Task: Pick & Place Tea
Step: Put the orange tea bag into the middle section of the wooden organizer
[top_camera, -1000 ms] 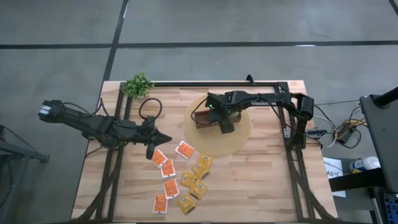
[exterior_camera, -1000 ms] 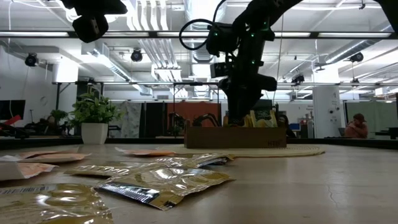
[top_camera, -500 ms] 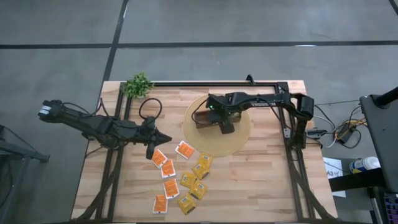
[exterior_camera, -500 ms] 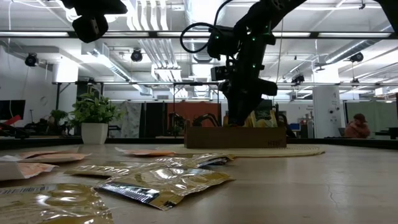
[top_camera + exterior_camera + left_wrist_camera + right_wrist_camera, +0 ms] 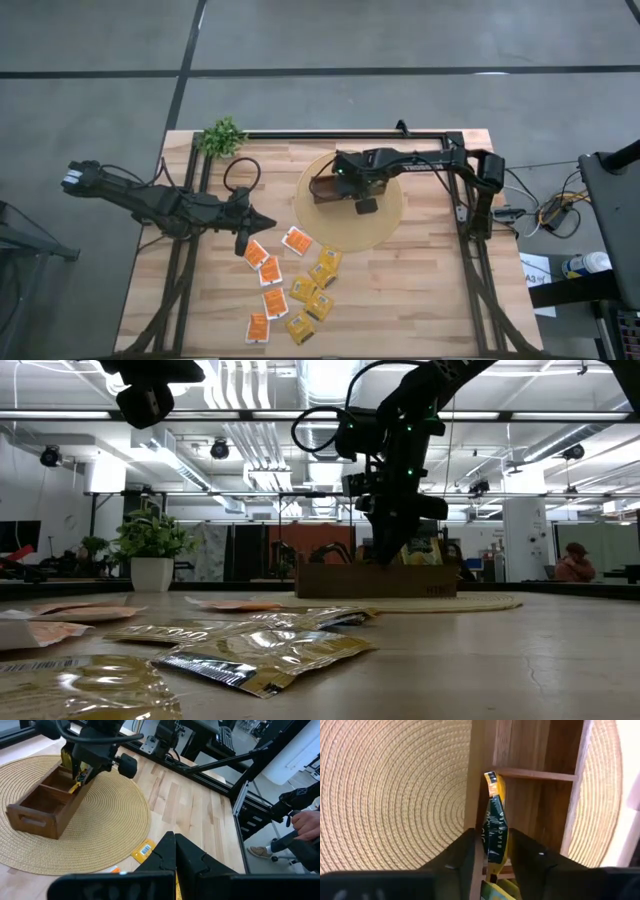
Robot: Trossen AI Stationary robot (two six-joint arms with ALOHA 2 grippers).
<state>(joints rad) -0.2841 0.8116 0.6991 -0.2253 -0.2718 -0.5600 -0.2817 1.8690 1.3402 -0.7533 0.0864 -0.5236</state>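
A brown wooden box (image 5: 328,190) stands on a round woven mat (image 5: 350,232). My right gripper (image 5: 350,195) points down into it, closing on a yellow tea sachet with a dark label (image 5: 495,820). More yellow sachets (image 5: 422,550) stick up out of the box. Several orange and yellow sachets (image 5: 290,285) lie flat on the table, nearer than the mat. My left gripper (image 5: 268,222) hovers shut to the left of the mat and holds nothing. My right gripper is closing its two fingers on the yellow sachet's two flat faces (image 5: 496,840). It comes steeply from above. The sachet stands on edge inside the box, close along the inner side of a long wall (image 5: 477,795), next to a divider (image 5: 530,773).
A small potted plant (image 5: 222,137) stands at the far left corner. Black frame rails (image 5: 470,250) run along the table's left, right and far sides. Bare wood lies to the right of the loose sachets.
My right gripper has stayed over the box and sunk slightly toward it. The left arm and the loose sachets have not moved.
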